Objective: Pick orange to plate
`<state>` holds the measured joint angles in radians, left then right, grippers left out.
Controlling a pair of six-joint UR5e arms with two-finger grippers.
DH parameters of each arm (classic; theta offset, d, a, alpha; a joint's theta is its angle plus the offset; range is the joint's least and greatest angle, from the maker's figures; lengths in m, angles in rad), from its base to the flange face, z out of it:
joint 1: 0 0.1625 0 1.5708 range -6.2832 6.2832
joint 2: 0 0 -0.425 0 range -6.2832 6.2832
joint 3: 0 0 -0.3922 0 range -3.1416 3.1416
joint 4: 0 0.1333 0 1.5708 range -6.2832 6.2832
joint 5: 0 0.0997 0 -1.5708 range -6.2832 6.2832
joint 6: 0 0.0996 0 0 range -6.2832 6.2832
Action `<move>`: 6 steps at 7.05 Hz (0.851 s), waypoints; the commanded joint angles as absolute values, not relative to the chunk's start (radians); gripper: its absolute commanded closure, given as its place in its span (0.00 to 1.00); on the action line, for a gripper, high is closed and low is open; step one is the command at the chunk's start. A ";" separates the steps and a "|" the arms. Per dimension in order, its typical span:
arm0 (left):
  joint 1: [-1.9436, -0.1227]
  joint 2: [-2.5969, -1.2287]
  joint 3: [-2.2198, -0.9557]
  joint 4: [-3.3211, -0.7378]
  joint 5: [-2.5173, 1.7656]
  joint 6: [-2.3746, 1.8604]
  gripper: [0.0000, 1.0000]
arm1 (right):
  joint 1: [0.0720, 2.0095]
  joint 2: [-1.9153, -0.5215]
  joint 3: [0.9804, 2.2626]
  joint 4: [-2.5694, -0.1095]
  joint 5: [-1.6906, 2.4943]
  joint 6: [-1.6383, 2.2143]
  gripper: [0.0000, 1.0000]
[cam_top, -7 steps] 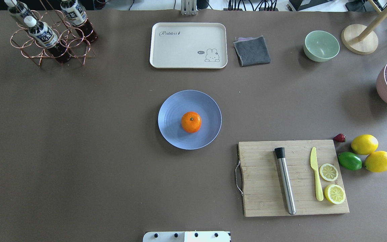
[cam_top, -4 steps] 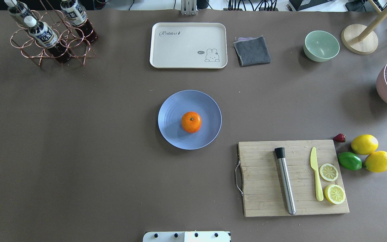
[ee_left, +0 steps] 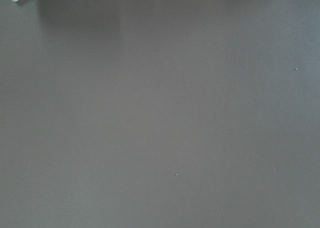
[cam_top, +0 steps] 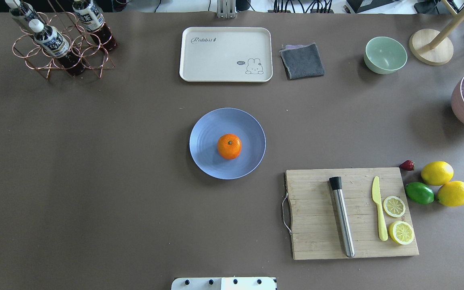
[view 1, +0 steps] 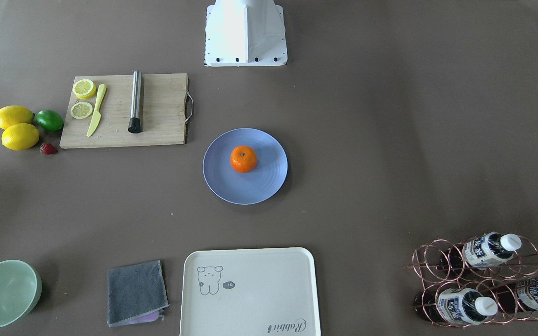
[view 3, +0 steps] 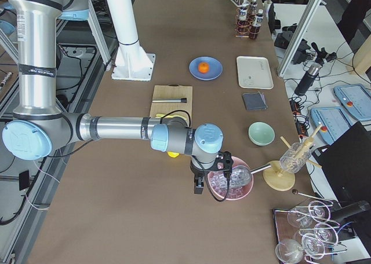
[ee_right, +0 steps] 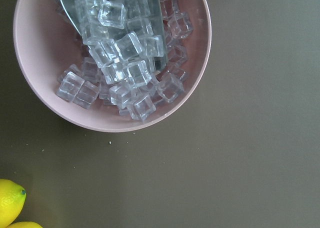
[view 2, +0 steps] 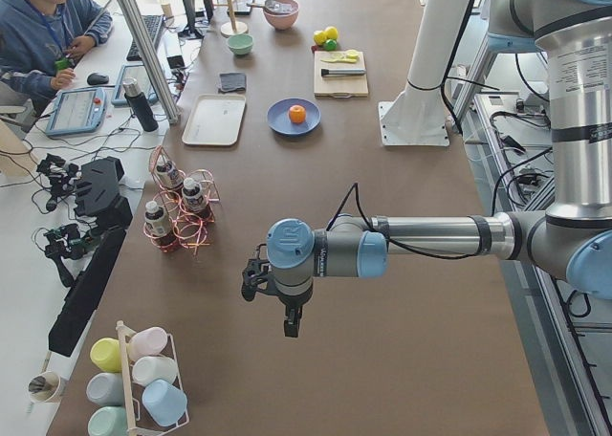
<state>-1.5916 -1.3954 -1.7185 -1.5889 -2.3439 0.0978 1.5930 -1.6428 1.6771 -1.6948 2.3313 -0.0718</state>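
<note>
The orange (cam_top: 229, 146) sits upright, stem dimple up, just right of the middle of the periwinkle-blue plate (cam_top: 208, 131) at the table's centre. The front-facing view shows the same orange (view 1: 243, 158) on the plate (view 1: 262, 186). No gripper is near either one. My left gripper (view 2: 253, 288) shows only in the left side view, hovering over bare table far from the plate, and I cannot tell whether it is open or shut. My right gripper (view 3: 223, 170) shows only in the right side view, above a pink ice bowl (view 3: 232, 186), and its state is equally unclear.
A cutting board (cam_top: 353, 213) with a steel muddler, a yellow knife and lemon slices lies right of the plate. Beside it are two lemons, a lime (cam_top: 419, 193) and a strawberry. A cream tray (cam_top: 226, 54), grey cloth, green bowl (cam_top: 385, 54) and bottle rack (cam_top: 61, 44) line the far edge.
</note>
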 commanded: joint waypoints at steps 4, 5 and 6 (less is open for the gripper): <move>-1.589 -1.394 -1.720 -1.585 -2.344 0.097 0.02 | 1.591 -1.641 1.675 -1.697 2.330 -0.069 0.00; -1.589 -1.396 -1.717 -1.585 -2.344 0.092 0.02 | 1.589 -1.646 1.674 -1.697 2.330 -0.071 0.00; -1.589 -1.394 -1.713 -1.585 -2.344 0.091 0.02 | 1.589 -1.654 1.678 -1.697 2.332 -0.072 0.00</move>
<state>-1.5892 -1.3947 -1.7166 -1.5846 -2.3437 0.0934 1.5897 -1.6464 1.6755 -1.6963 2.3316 -0.0703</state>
